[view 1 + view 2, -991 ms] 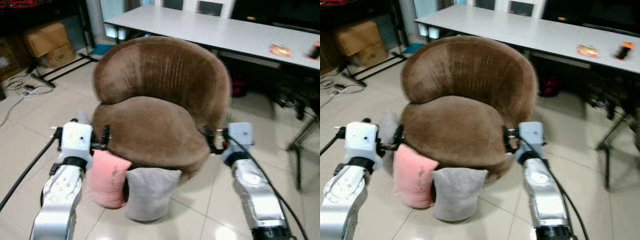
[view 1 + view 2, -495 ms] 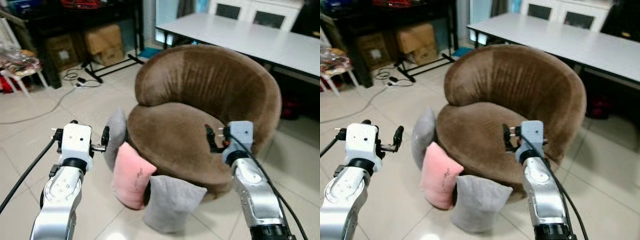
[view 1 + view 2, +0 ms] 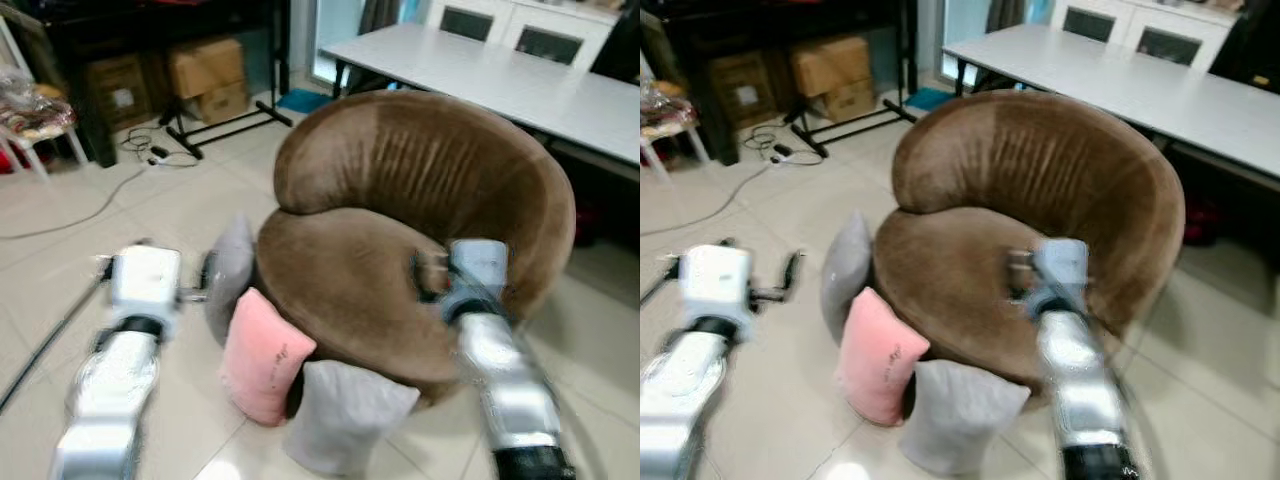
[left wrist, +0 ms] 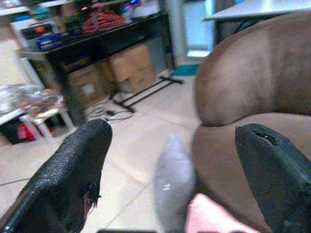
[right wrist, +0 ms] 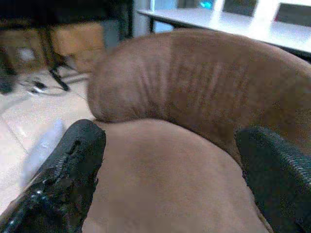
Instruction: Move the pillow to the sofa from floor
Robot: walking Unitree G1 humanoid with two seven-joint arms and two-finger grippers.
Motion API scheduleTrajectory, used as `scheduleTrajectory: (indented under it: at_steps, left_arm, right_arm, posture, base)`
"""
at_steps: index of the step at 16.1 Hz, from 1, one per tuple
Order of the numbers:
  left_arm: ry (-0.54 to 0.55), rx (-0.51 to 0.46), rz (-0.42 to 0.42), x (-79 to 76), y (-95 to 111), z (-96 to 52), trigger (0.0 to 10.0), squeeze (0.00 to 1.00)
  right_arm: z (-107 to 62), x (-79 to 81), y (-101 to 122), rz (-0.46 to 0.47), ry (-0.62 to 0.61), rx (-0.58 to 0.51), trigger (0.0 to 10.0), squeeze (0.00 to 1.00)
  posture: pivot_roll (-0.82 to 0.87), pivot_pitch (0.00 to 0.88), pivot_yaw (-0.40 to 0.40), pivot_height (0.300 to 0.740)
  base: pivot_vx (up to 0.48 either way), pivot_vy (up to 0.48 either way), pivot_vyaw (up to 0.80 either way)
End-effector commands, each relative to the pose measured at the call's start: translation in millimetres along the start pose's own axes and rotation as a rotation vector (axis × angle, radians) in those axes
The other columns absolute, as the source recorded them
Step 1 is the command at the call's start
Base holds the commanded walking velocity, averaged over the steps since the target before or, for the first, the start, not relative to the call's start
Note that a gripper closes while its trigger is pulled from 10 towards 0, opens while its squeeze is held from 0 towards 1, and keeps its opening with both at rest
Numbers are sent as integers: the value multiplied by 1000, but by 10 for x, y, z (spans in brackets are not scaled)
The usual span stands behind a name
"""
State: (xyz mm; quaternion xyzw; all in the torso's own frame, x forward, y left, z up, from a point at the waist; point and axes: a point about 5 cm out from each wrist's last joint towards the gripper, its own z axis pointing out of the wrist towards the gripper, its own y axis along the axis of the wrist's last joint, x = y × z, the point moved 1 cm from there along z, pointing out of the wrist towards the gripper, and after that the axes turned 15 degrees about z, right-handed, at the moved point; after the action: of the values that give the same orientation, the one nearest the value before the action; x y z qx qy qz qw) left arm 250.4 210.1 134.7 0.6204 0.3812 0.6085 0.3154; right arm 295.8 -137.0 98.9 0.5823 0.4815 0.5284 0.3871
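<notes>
A: Pillow, pink [image 3: 262,355] — noted on the floor [image 3: 150,215], propped upright against the near-left edge of the brown sofa [image 3: 400,230]. A grey pillow [image 3: 345,415] is leaned just beside it on the right, nearer still; a second grey pillow [image 3: 232,275] is wedged further back on the left, against the sofa's side.

B: Why stood on edge?

A: Judged to be held up only by the sofa base and by one another. All three look soft, plump, lightly creased; a small dark mark is seen on the pink one's face.

B: Grippers?

A: Left gripper [image 4: 170,145] is held out low over the floor, fingers spread wide, with the far grey pillow and a corner of the pink one framed between them. Right gripper [image 5: 167,160] is raised over the sofa seat, fingers likewise spread, nothing held. Both arms are blurred in the head views.

B: Beyond?

A: A white table [image 3: 500,75] behind the sofa; cardboard boxes [image 3: 205,75] and cables at far left.
</notes>
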Motion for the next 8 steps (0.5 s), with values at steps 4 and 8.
scheduleTrajectory:
  at_steps: [4,8]
  left_arm:
    - [-20,-32,-11,-60,76,36,10000,0]
    - [-17,-45,23,-61,80,38,10000,0]
  right_arm:
    - [7,-136,26,-7,-41,-3,10000,0]
    - [0,-114,12,35,-18,7,10000,0]
  posture:
    - [-40,0,-23,740]
    - [-42,0,-21,740]
  base:
    - [299,0,0]
    - [218,0,0]
